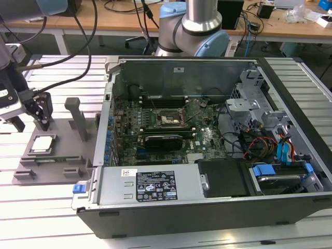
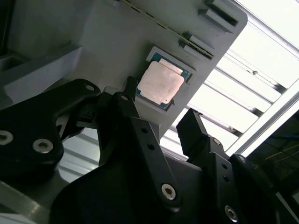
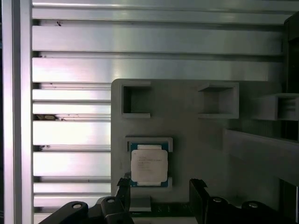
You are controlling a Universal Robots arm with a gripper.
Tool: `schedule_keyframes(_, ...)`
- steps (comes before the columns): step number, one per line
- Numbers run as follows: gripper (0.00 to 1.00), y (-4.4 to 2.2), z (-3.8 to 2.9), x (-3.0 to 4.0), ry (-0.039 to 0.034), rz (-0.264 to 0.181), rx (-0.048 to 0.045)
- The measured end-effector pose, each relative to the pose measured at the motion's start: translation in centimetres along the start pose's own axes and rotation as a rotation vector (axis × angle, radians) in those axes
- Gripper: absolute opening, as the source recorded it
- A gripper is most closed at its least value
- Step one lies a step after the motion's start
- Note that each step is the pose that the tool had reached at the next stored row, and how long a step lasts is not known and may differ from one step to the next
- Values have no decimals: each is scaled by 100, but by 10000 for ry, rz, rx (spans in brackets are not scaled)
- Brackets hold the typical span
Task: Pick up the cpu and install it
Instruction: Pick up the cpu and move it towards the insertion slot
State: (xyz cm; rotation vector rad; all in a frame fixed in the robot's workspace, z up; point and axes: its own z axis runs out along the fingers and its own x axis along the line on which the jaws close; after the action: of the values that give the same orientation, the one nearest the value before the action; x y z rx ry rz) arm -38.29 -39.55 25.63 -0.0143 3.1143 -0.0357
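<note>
The cpu (image 3: 148, 167) lies untouched in its recess on the grey tray (image 3: 196, 135), outside the computer case (image 1: 207, 220) (the socket (image 1: 170, 120) inside looks vacant). The gripper (image 3: 160, 184) hangs over it, jaws spread, holding nothing; pickup and installation are both yet to be done

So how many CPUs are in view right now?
1. The cpu lies in a recess of the grey holder plate, near the open gripper, outside the computer case; its clutter could hide another.
</note>
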Motion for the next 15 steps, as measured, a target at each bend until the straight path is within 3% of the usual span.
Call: schedule_keyframes(15, 62, 1, 61, 1, -1, 0, -1)
